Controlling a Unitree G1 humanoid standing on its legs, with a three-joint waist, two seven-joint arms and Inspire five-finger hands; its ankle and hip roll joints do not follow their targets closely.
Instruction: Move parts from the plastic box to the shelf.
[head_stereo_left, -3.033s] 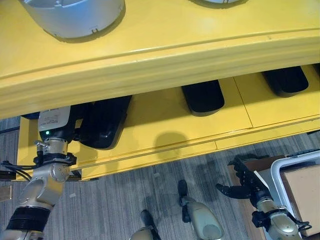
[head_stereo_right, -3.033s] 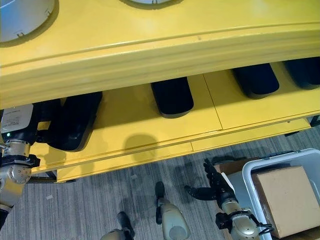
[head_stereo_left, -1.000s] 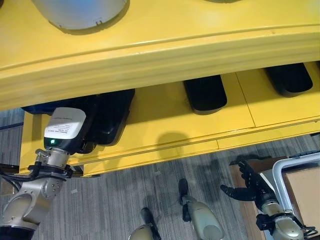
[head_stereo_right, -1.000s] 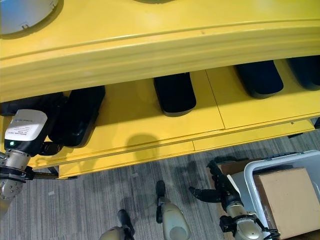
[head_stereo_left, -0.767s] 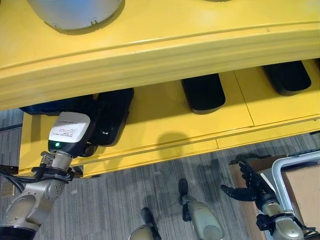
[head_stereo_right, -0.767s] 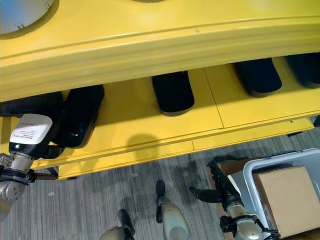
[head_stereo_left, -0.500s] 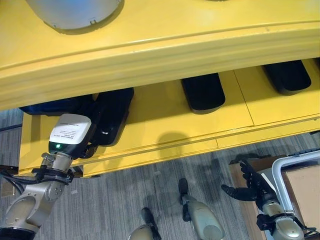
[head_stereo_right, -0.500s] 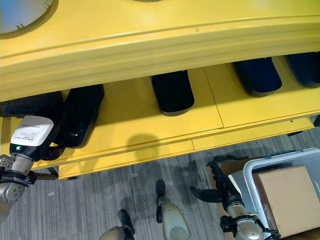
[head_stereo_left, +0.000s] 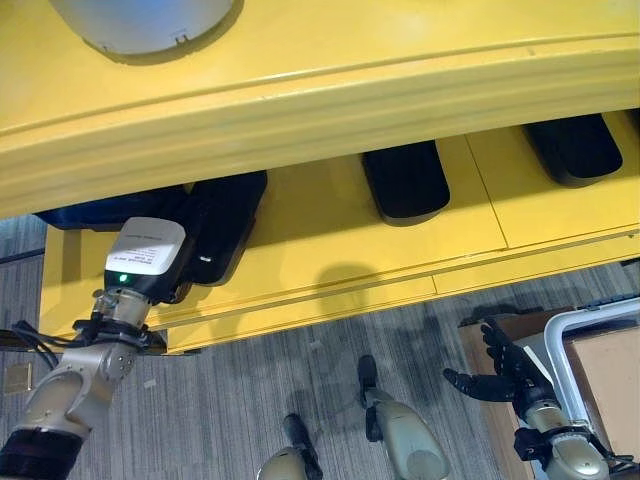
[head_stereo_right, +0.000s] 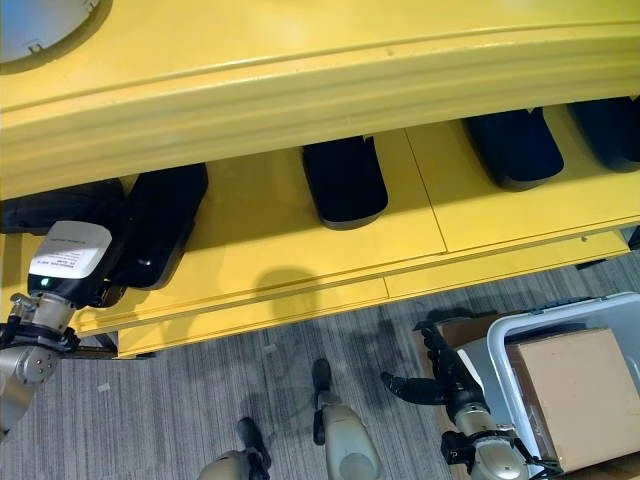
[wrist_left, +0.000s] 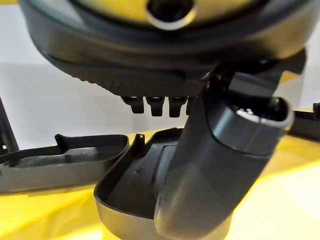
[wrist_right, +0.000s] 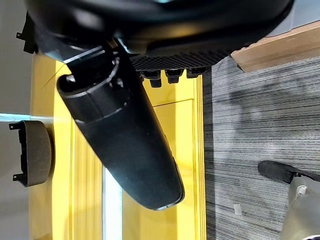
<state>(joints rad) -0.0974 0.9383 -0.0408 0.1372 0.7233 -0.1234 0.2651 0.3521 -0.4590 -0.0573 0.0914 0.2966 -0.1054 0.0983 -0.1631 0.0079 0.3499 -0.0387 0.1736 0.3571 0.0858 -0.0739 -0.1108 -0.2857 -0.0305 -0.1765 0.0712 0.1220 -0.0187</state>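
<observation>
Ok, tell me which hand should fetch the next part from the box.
Right. The right hand hangs open beside the white plastic box; the left hand is at the black moulded part on the yellow shelf.

Grey striped carpet floor below; a brown cardboard box at lower right; pale wall behind; even indoor light.

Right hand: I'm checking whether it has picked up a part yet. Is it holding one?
No, the right hand hangs over the carpet beside the plastic box with fingers spread and nothing in them.
</observation>
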